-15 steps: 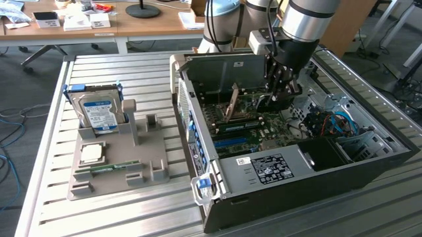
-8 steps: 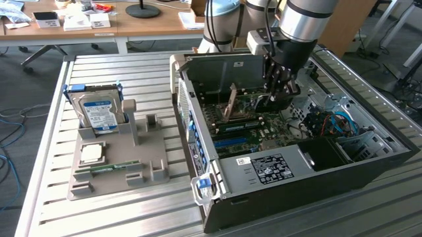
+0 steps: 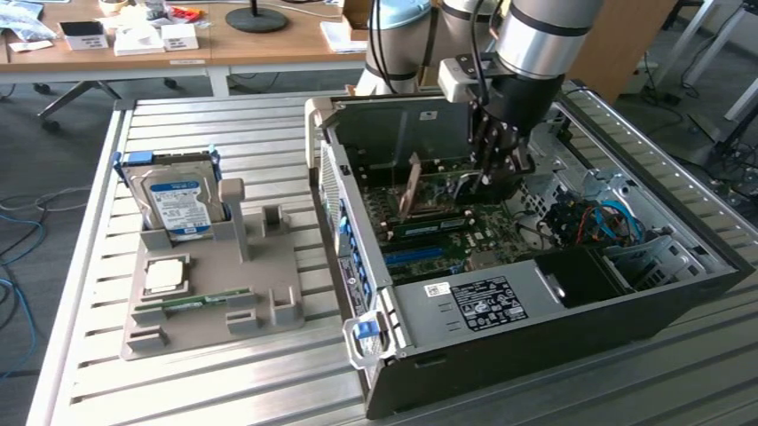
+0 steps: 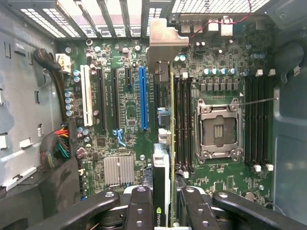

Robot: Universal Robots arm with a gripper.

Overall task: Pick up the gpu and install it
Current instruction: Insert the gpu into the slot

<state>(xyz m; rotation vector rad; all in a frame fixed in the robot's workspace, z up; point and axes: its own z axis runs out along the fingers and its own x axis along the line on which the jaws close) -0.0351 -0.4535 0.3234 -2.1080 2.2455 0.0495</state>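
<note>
Fingers [image 4: 139, 206] of the gripper [image 4: 163, 215] stand partly closed, one on each face of the gpu [image 4: 165, 158]. They clamp it edge-on, its thin green edge running away from the wrist to the silver bracket [image 4: 160, 43] at the far end. The card hangs above the motherboard [image 4: 120, 134] inside the computer case [image 3: 663, 284], and as far as I can judge it is not seated. Its line runs between the long blue slot [image 4: 143, 98], just beside it, and the black memory slots [image 4: 184, 124]. I cannot tell which connector it sits over, since the card hides what lies beneath.

Done well, I judge, this step wants the card upright and parallel to its slot. The bracket should be square to the rear opening, with any push going straight down and no rocking.

Room is tight. The memory slots lie close on one side, with the open processor socket [image 4: 218, 129] beyond them. A finned heatsink [image 4: 119, 170] and a cable bundle [image 4: 60, 143] lie on the other side. At the far end the vented rear wall [image 4: 96, 14] closes the travel. In the exterior view the case lies with its side off, so the free way is upward. The gray parts tray [image 3: 213, 293] with the hard drive [image 3: 177, 200] stands well apart at the exterior view's left, on the slatted table [image 3: 237, 382].
</note>
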